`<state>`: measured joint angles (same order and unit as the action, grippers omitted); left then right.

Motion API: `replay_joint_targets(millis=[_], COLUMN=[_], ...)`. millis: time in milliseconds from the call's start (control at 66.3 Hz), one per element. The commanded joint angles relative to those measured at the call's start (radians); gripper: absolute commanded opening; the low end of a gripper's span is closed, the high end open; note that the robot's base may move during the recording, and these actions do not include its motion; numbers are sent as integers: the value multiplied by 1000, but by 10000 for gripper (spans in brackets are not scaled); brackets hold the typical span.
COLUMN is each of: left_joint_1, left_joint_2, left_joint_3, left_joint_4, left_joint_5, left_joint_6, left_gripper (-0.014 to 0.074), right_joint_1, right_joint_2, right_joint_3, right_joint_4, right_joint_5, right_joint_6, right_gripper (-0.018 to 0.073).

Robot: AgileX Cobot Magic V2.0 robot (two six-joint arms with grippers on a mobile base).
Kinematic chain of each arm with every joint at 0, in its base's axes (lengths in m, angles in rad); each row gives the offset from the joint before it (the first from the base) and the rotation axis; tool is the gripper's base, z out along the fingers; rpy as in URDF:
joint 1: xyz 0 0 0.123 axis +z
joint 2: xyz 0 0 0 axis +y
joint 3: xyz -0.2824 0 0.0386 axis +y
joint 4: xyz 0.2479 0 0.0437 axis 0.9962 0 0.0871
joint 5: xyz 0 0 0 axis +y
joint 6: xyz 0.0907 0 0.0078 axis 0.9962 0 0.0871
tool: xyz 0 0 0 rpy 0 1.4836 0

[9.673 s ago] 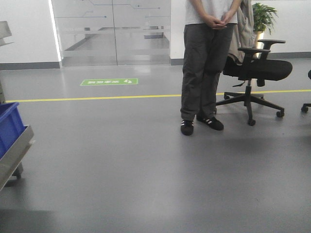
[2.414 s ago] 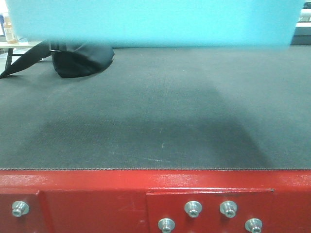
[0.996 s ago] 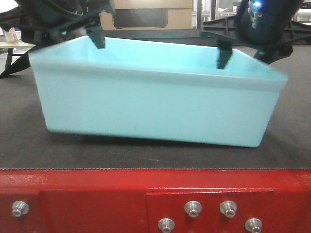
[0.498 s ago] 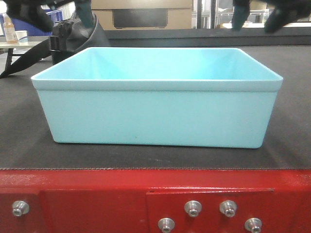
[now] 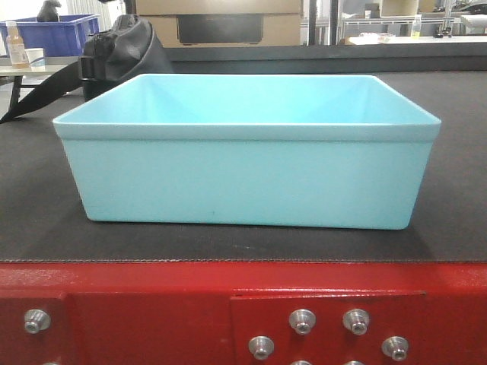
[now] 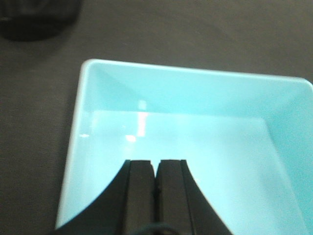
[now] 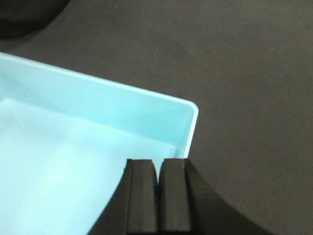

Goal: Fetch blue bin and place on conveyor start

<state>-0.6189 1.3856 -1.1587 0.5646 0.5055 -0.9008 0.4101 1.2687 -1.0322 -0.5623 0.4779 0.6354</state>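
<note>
**Bin down on belt, both jaws off**

On the wide dark grey textured belt (image 5: 228, 245) with its glossy red bolted frame (image 5: 152, 304), the pale cyan rectangular plastic tub (image 5: 247, 182) sits flat and level, near the front edge, empty inside.

Left gripper (image 6: 155, 182): fingers pressed together, holding nothing, hanging above the tub's interior. Right gripper (image 7: 157, 188): likewise pinched together on nothing, above the tub's far right corner.

Handling judgement: thin moulded plastic, empty, so probably light; walls smooth and tapered, likely slippery if squeezed from the sides. Thickened rim looks the stiffest part; best hold is one jaw pair on each short-side rim, opposite each other.

Versus half a second ago: my finger tips showed at the top of the front view; now only a dark bit of gripper shows there. Tub essentially unmoved. A second ago it was tilted with my fingers hooked over its rim.

Black bag (image 5: 122, 53) lies behind the tub's left corner.
</note>
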Motion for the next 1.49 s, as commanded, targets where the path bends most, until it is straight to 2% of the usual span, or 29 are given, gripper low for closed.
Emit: replay_joint_targets(millis=[0,151,257,332,498,664,755,830,936,1026,1132,1268,1479], left_joint_1=[-41,-92,-96,-96,-96,-96,-82,-37,100,231,326,384,398], left_joint_2=[-40,-120,-184,-225,-338,-479,-543,-591,-659,-719,-788,-870,-966], left_joint_3=[53,187,298,365,467,481,481,481,493,536,603,667,670], left_joint_4=[-3,-3,-1,5,5,8,91,79,76,57,31,43,51], left_joint_5=[-106,-291,-437,-500,-524,-520,-496,-457,-452,-513,-556,-542,-533], left_joint_6=[26,28,28,28,28,28,29,29,29,29,29,29,29], left_gripper=[-111,-111,-111,-111,-111,-111,-111,-111,-109,-97,-97,-100,-100], right_joint_1=[4,4,4,4,4,4,4,4,4,4,4,4,4], right_joint_2=[-48,-165,-257,-317,-460,-574,-617,-643,-662,-662,-662,-662,-662], right_joint_3=[66,207,292,337,406,415,415,415,415,415,415,415,415], right_joint_4=[-14,-14,-14,-14,-14,-14,-14,-14,12,14,14,14,13], right_joint_5=[-93,-210,-258,-276,-281,-286,-314,-322,-322,-322,-322,-322,-325], right_joint_6=[-26,-26,-26,-26,-26,-26,-26,-26,-26,-26,-26,-26,-26], right_gripper=[-165,-165,-165,-165,-165,-165,-165,-165,-165,-165,-165,-165,-165])
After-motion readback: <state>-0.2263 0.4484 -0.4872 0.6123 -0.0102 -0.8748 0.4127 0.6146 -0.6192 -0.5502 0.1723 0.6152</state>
